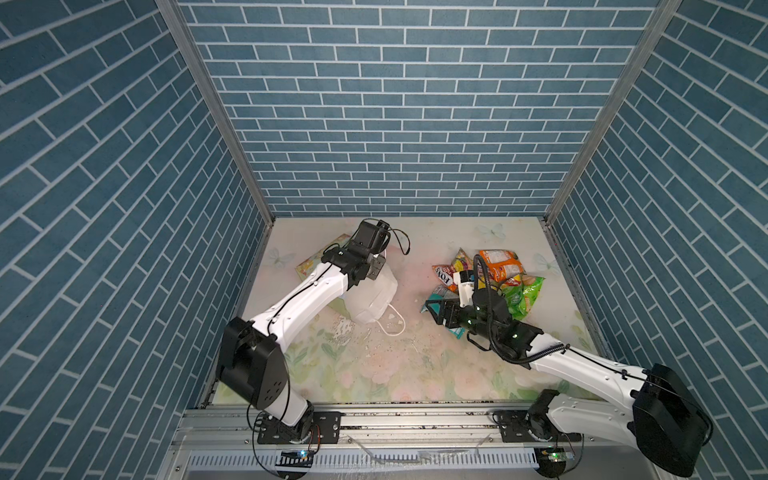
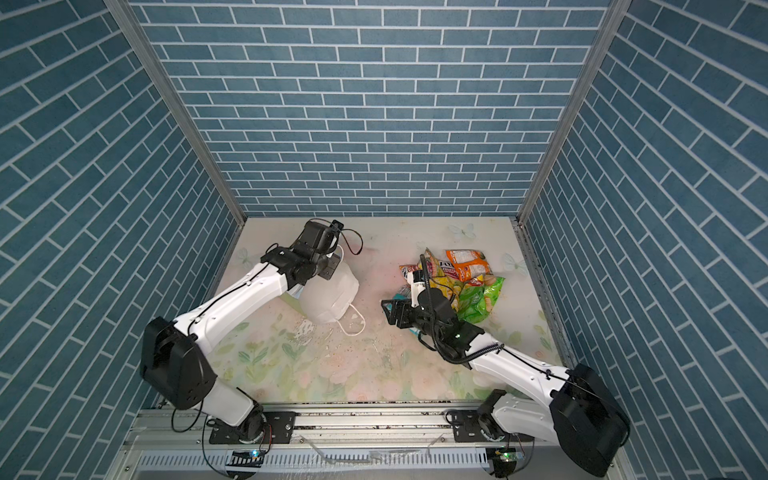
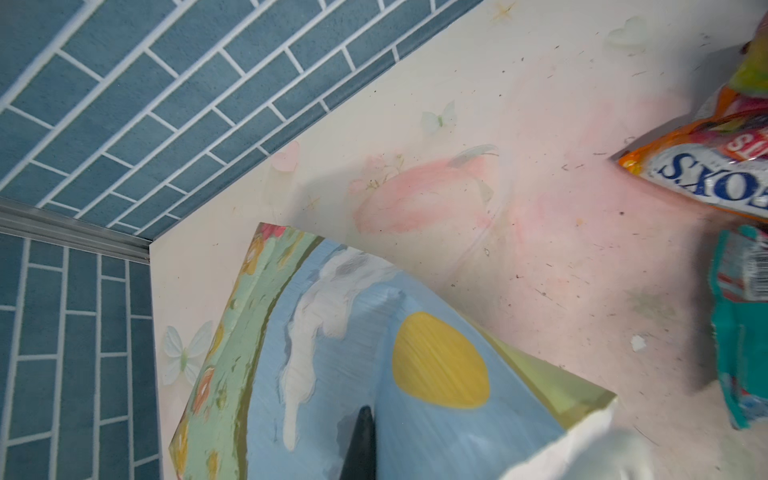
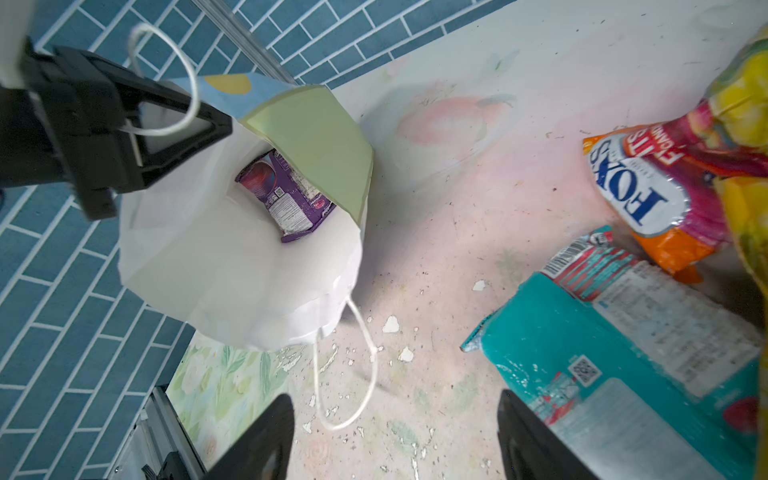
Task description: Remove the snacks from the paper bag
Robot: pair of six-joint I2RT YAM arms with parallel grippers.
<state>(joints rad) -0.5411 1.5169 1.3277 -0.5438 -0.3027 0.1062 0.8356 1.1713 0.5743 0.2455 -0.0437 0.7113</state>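
Left end effector (image 4: 199,124) clamped on paper bag (image 4: 232,282) rim, purple packet (image 4: 278,195) inside, right end effector (image 4: 395,440) spread wide, beside teal packet (image 4: 582,353)

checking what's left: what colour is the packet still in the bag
Purple packet, inside the paper bag; the right wrist view shows it best.

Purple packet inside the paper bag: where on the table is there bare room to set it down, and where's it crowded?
Free: the table strip between the paper bag and the snack pile, and the front stretch toward the rail. Crowded: the right side, where the right gripper hangs over the pile; the left rear corner, filled by the bag.
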